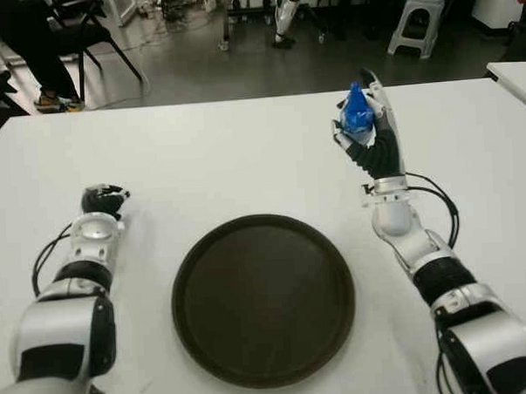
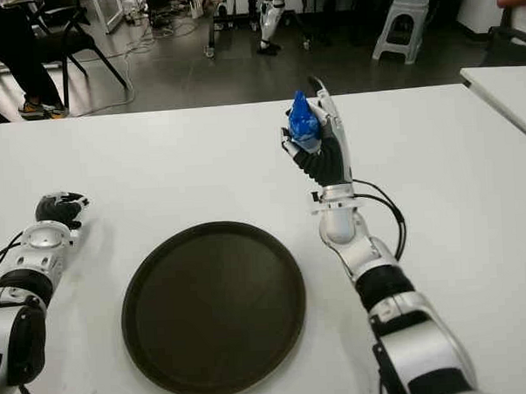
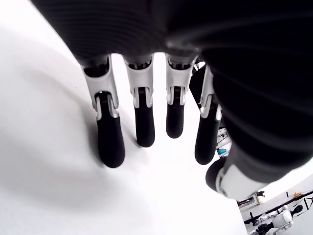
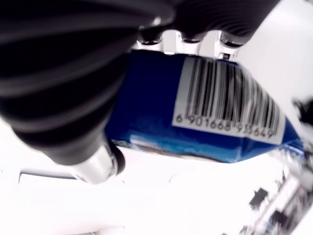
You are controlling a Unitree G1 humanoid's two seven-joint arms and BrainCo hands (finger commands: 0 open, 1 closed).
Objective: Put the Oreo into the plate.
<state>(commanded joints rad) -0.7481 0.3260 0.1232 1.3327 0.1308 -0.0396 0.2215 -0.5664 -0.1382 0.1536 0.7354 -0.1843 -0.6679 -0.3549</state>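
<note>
oreo pack held up in the right hand, beyond the plate

the left hand (image 1: 103, 201) shows on the white table (image 1: 244, 154) to the left of the plate (image 1: 262, 299), well apart from its rim; in its own wrist view the fingers (image 3: 110, 142) hang straight and loose over the bare tabletop, gripping nothing. the round dark plate sits near the front of the table with nothing lying in it. to the right of the plate and farther back, the right hand (image 1: 369, 131) is raised above the table with its forearm angled up from the plate's right side. the blue oreo pack (image 1: 357, 111) sits in this hand, clear of the table and outside the plate's rim, with its crimped end poking up past the fingertips. in the right wrist view the pack (image 4: 205, 117) is pressed between the thumb on one side and the curled fingers on the other, barcode label facing the camera. nothing lies on the table between the pack and the plate. far behind the plate, past the table's back edge, are a grey floor, a white stool (image 1: 417, 20) and chair legs (image 1: 82, 48).
</note>
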